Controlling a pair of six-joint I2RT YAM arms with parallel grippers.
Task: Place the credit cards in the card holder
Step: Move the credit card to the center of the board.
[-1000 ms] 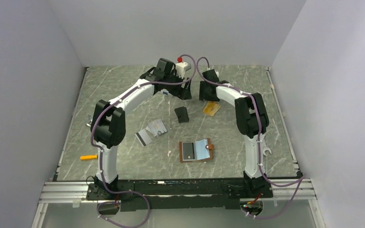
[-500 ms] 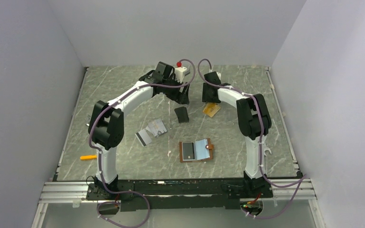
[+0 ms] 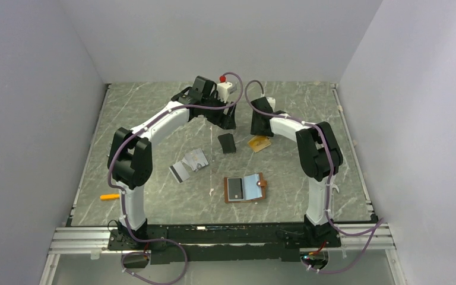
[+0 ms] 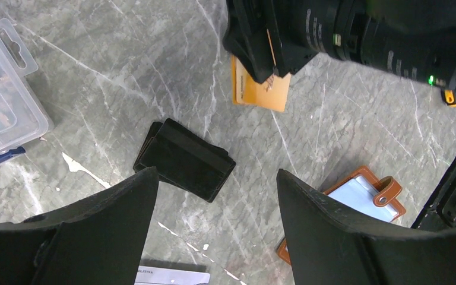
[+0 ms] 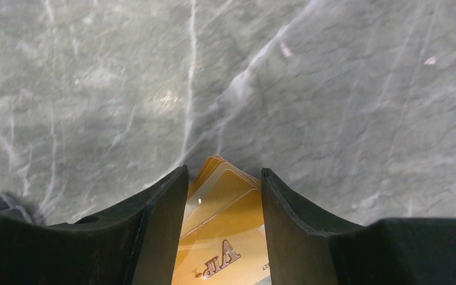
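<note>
The right claw (image 5: pixel 222 178) is now grasping the orange cards (image 3: pixel 259 143), shifting them slightly down-frame from upper centre toward the open holder (image 3: pixel 246 188) at centre. The left claw (image 4: pixel 214 184) is hanging released.

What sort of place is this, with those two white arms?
Most likely a robotics lab test cell: plain grey walls box in a marble-patterned table, a left arm and right arm are bolted to a metal rail, and practice props lie about, like a brown card holder.
</note>
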